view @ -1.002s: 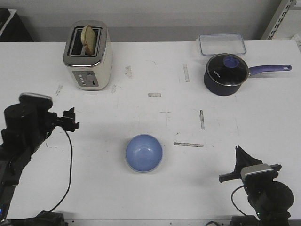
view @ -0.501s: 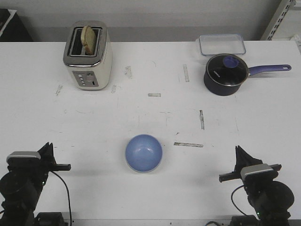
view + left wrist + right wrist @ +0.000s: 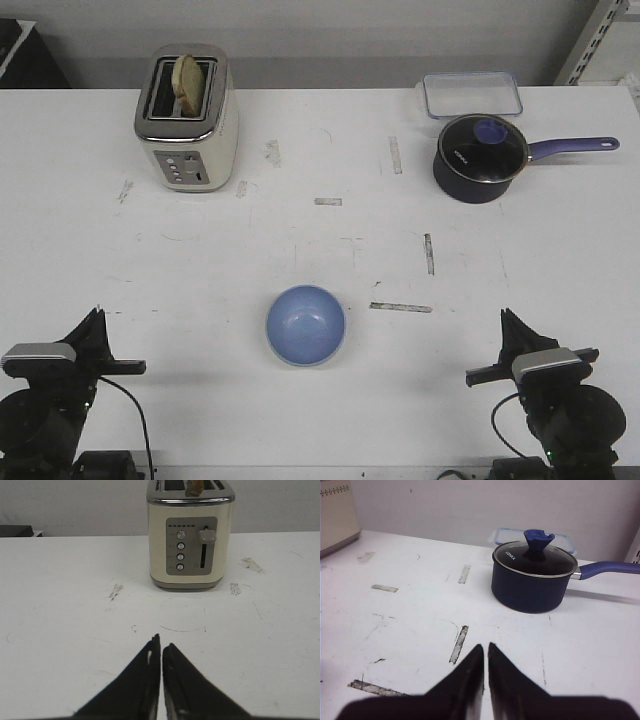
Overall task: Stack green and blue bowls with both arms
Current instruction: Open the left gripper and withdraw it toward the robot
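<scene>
White desk [image 3: 330, 150] spread wide, with a cream toaster [image 3: 187, 118] at the far left, a dark saucepan [image 3: 482, 157] with a purple handle at the far right, a clear lidded box [image 3: 471, 93] just behind it. Near the front centre, between the two arms: the blue bowl [image 3: 306, 324], upright, mouth open to the ceiling, round, so no long axis to speak of. No separate green bowl in view; a faint pale rim under the blue one hints at nesting, though cannot tell for sure. Left gripper [image 3: 161, 647] and right gripper [image 3: 485, 650] parked at the near corners, well apart from the bowl — fingers clenched together, grasping nothing. Judged near finished. If anything is left to do well: keep both arms low and clear of the bowl, avoid nudging its rim, and check the seating sits level — not tilted.
</scene>
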Available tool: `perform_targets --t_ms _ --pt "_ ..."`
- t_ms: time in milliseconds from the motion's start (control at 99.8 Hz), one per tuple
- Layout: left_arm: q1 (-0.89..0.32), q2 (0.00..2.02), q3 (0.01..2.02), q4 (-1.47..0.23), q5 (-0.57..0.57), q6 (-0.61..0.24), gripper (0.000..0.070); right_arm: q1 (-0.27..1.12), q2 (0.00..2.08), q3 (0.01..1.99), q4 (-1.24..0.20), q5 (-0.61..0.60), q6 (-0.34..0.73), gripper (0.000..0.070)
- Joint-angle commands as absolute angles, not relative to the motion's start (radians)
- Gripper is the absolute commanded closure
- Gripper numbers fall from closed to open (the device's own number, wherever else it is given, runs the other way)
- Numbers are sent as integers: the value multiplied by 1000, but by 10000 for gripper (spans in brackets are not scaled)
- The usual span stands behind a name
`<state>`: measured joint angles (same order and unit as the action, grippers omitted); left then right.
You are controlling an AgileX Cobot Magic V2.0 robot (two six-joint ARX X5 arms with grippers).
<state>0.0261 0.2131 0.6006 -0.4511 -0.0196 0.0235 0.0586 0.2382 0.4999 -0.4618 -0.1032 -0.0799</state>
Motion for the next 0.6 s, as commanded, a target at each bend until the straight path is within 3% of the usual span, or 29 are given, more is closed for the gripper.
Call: perform_targets --t_ms 0,591 --pt "28 212 606 -440 -16 14 699 60 243 501 -450 -104 -68 699" --pt "19 154 543 -405 -28 13 699 60 243 501 -450 -104 -68 699"
